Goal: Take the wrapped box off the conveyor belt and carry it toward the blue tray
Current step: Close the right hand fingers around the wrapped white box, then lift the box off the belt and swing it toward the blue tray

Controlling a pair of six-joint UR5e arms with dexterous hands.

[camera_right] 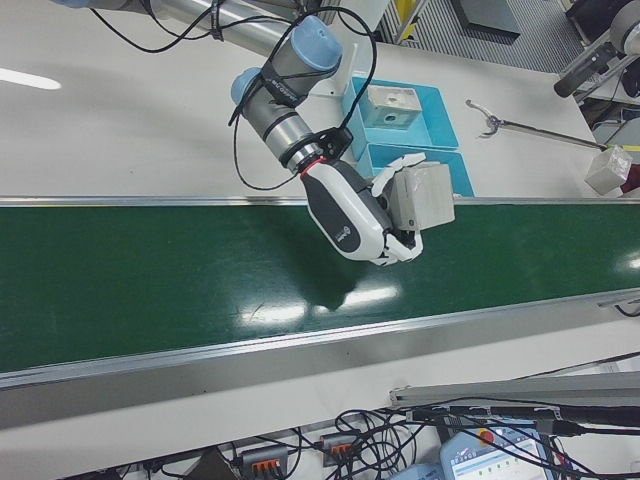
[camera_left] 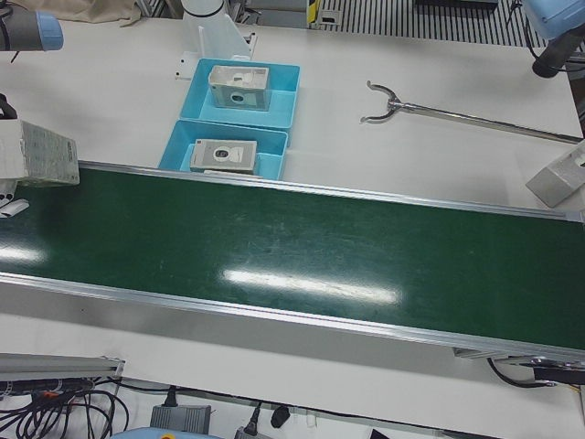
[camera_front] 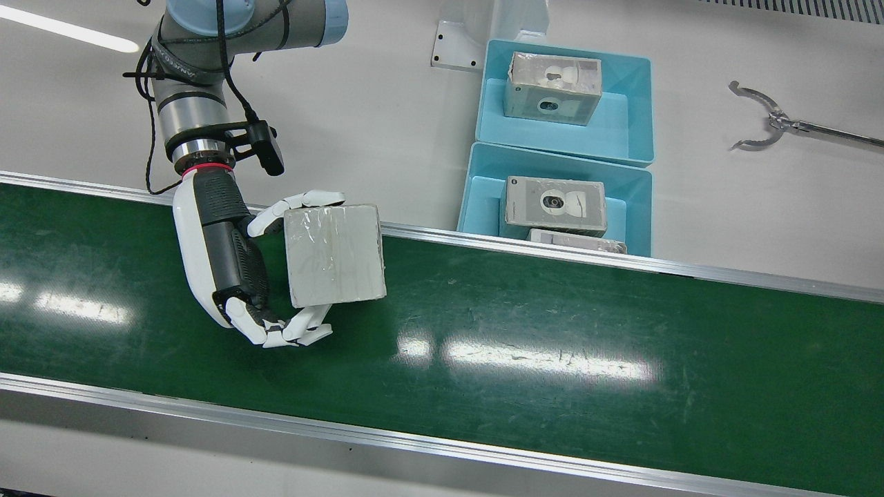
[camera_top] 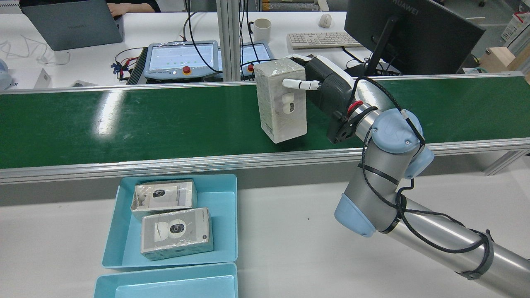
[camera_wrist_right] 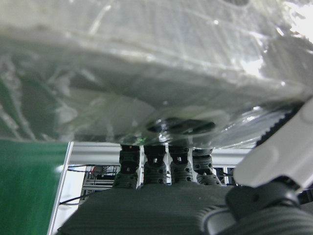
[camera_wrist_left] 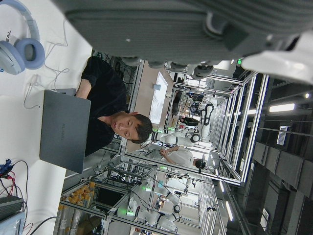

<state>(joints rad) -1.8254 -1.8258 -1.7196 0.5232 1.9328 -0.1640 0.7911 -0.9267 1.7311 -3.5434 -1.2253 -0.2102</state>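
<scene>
The wrapped box (camera_front: pixel 335 255), white under clear film, hangs just above the green conveyor belt (camera_front: pixel 552 331), close to the rail on the robot's side. My right hand (camera_front: pixel 228 269) is shut on it, with fingers (camera_front: pixel 304 201) over one end and others under the opposite end. From the rear the box (camera_top: pixel 281 103) stands tall and slightly tilted, and the right hand (camera_top: pixel 331 87) holds it from the side. The box (camera_wrist_right: pixel 146 63) fills the right hand view. The nearest blue tray (camera_front: pixel 476 172) lies to the view's right of the box. A dark piece of my left hand (camera_right: pixel 612 45) shows at the top right corner.
Two blue trays sit side by side off the belt; the nearer holds two wrapped boxes (camera_front: pixel 554 205), the farther (camera_front: pixel 639 103) one. A metal grabber tool (camera_front: pixel 766 124) lies on the white table. A grey box (camera_left: pixel 558 178) rests at the table's edge. Desks, screens and a person are beyond the belt.
</scene>
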